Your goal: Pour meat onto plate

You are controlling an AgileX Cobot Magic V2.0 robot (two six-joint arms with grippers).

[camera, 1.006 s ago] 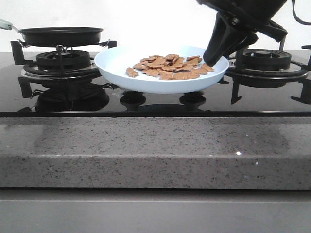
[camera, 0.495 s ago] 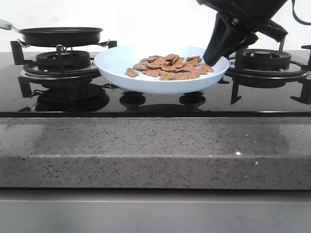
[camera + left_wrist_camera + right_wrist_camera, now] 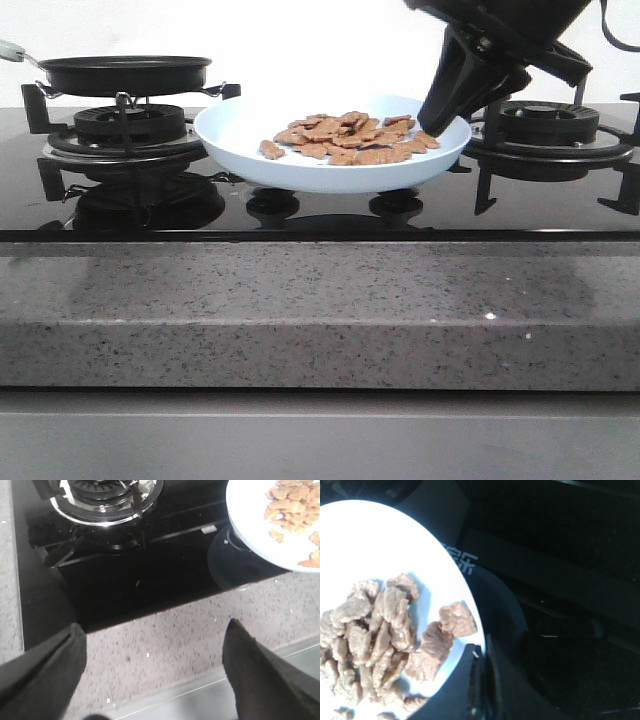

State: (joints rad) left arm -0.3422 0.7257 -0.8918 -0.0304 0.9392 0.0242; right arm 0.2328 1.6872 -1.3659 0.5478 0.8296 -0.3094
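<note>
While the right claw (image 3: pixel 437 122) pinches the right rim of the plate (image 3: pixel 240 135), the meat (image 3: pixel 348 138) lies in a loose pile on the plate, just left of the fingers and spreading toward the plate's middle. The plate sits over the centre of the stove (image 3: pixel 320 205), between the two burners, near the counter's (image 3: pixel 320 310) front edge. A pan (image 3: pixel 125 73) rests on the left burner (image 3: pixel 130 125). The left claw (image 3: pixel 155 675) hangs spread wide above the counter's front edge, gripping nothing, with the plate off to one side.
</note>
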